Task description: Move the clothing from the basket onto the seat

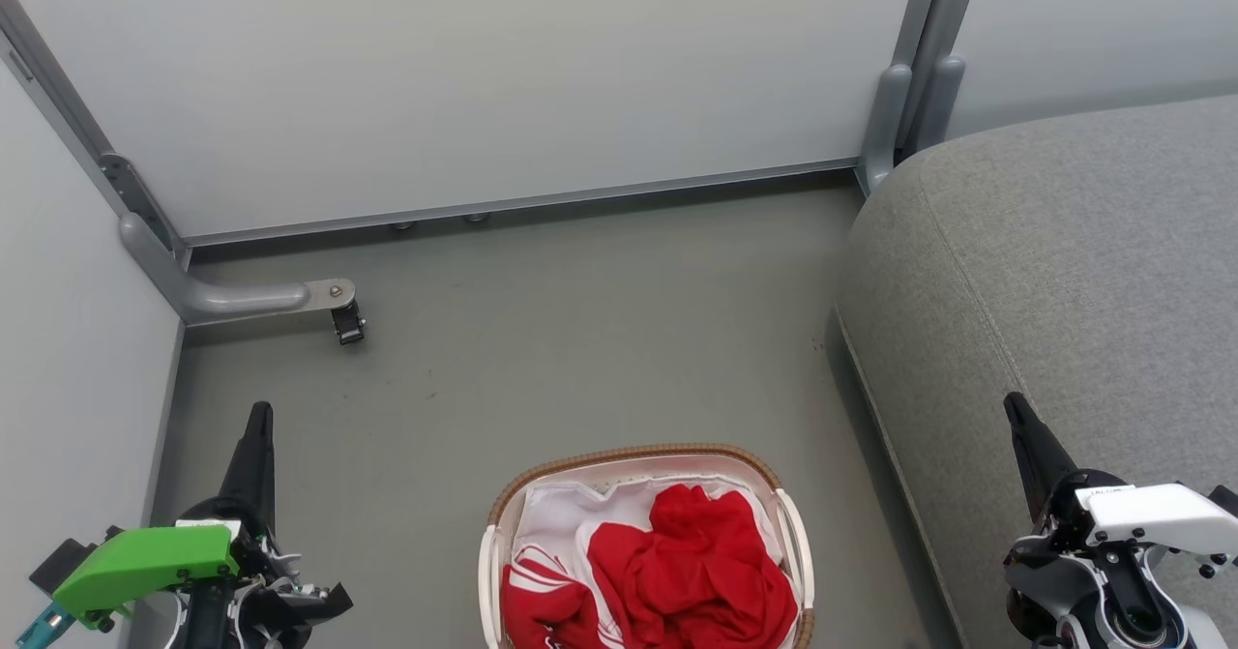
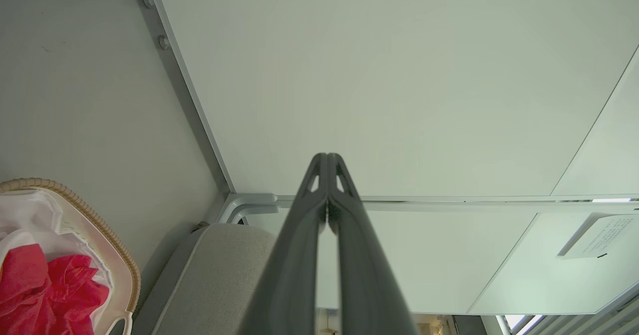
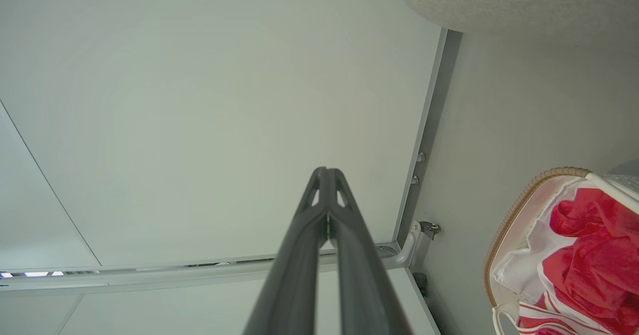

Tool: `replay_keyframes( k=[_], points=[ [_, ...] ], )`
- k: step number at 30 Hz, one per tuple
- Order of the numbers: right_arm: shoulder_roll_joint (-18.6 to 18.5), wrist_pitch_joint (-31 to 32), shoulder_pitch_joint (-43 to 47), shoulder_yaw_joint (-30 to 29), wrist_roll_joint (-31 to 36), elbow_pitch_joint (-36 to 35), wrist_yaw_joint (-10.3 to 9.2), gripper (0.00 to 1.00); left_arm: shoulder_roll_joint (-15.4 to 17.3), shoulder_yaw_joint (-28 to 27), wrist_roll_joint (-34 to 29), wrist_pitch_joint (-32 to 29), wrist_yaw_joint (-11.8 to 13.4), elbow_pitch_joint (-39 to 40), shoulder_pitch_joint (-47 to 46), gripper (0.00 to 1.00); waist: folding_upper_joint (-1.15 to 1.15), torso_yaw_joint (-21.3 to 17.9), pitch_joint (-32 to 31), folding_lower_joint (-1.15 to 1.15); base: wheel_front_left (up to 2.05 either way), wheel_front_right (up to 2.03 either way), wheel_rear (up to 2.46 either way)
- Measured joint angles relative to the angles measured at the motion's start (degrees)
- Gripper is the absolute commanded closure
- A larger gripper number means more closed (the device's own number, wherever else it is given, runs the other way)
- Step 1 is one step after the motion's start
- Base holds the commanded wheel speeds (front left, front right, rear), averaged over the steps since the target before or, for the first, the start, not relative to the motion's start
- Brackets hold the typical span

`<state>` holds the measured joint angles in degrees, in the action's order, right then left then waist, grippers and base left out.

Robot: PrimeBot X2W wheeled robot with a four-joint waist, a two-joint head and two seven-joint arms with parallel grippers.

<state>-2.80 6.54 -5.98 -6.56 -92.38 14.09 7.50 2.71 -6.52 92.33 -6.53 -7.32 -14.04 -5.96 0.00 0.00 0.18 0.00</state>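
**Both tools clenched and empty, red clothing lying in the basket**

Closest in, the left tool [image 1: 259,419] rises at the lower left. Its two dark fingers are pressed together to a single point with nothing between them, and a bright green housing [image 1: 145,560] sits on its wrist. The right tool [image 1: 1016,407] mirrors it at the lower right, clenched just as tight and holding nothing. From the head camera its tip shows against the front of the grey sofa [image 1: 1074,262].

Between the two, on the grey-green floor [image 1: 580,339], stands the laundry basket [image 1: 629,455], white plastic with a brown woven rim. It is near the sofa's front but apart from it, and neither tool touches it.

The clothing [image 1: 692,562] lies crumpled inside the basket. A plain red garment is heaped on top towards the sofa side, and a red striped garment [image 1: 542,586] with white bands sits lower on the side away from the sofa. Under both, a white liner sheet [image 1: 561,518] lines the basket.

Beyond, pale partition panels [image 1: 484,78] in grey metal frames close off the corner, and a small caster [image 1: 348,325] on one frame foot rests on the floor at the left
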Motion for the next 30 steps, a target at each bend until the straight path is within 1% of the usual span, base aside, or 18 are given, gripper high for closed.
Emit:
replay_keyframes(
  k=[30],
  points=[
    [0.0,0.0,0.0,0.0,0.0,0.0,0.0,1.0,0.0,0.0,0.0,0.0,-0.01,0.0,0.0,1.0,0.0,0.0,0.0,0.0,0.0,0.0,0.0]
  ],
)
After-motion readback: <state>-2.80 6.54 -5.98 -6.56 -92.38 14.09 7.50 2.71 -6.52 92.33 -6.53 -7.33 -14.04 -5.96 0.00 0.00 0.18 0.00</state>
